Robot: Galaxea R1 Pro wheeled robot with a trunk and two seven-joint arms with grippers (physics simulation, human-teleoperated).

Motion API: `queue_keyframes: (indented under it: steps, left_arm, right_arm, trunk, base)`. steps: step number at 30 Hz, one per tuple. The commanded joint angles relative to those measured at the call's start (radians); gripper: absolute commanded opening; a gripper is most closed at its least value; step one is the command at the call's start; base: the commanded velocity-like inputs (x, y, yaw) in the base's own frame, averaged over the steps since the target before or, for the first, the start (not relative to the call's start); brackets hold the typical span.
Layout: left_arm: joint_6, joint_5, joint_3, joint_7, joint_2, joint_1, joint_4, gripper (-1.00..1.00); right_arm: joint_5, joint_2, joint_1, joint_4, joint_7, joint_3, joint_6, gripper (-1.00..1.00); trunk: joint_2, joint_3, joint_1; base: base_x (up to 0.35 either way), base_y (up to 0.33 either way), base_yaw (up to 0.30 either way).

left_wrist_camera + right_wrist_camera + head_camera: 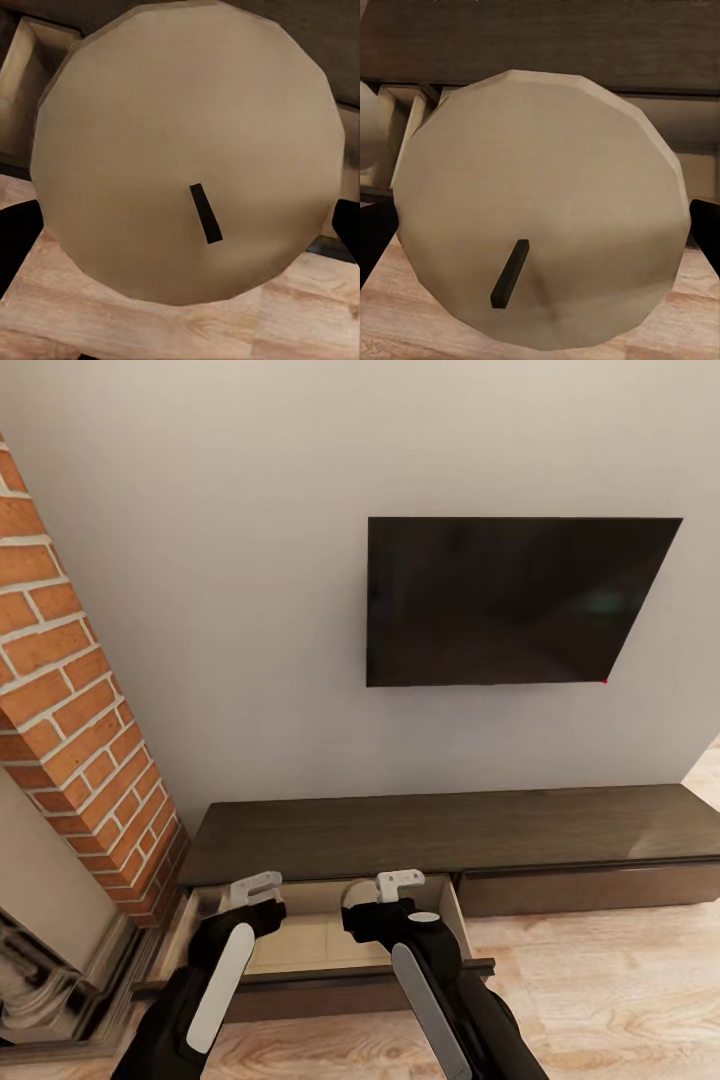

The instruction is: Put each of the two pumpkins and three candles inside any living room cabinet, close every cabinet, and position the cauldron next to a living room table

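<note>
Light: even, soft — no hard shadows on the wall [250, 510].
Glare: faint sheen on TV screen [510, 600].
Focus: wrist views soft, blocky — head view sharper.

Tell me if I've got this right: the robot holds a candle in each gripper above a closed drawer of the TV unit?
Not quite: the drawer is pulled open, as the head view shows. Each gripper, left and right, does hold a candle over it.
</note>
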Motion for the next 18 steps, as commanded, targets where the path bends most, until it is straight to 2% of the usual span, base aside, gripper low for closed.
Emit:
queue_keyframes:
  steps: [1,3,8,13,15,18]
  left_arm:
    - [-0.015,-0.013,0.000,-0.003,-0.004,0.000,0.006,-1.00]
    - [-0.034,-0.028,-0.003,-0.011,-0.006,0.000,0.013,-1.00]
    - [-0.042,-0.034,-0.002,-0.015,-0.003,-0.001,0.014,-1.00]
    - [-0.041,-0.033,0.000,-0.019,-0.002,-0.001,0.014,-1.00]
    - [-0.040,-0.033,0.001,-0.039,-0.001,-0.001,0.014,-1.00]
    - [-0.038,-0.035,0.002,-0.108,0.003,-0.001,0.014,-1.00]
  right_arm:
    - [0.000,0.000,0.000,0.000,0.000,0.000,0.000,-1.00]
    - [0.000,0.000,0.000,0.001,0.000,0.000,0.000,-1.00]
    - [0.000,0.000,0.000,0.002,0.000,0.000,-0.001,-1.00]
    - [-0.001,0.000,0.000,0.002,0.000,-0.001,-0.028,-1.00]
    - [-0.001,0.000,0.000,0.002,0.000,-0.001,-0.040,-1.00]
    - [-0.004,0.000,0.000,0.003,0.000,0.000,-0.046,-1.00]
  trunk:
    - [0.000,0.000,0.000]
    - [0.000,0.000,0.000]
    - [0.000,0.000,0.000]
    - [0.000,0.000,0.000]
    - [0.000,0.000,0.000]
    - [0.000,0.000,0.000]
  base:
    - [0.000,0.000,0.000]
    - [0.000,0.000,0.000]
    - [0.007,0.028,0.000]
    - [0.065,0.228,0.000]
    - [0.091,0.254,0.000]
    - [0.059,0.117,0.000]
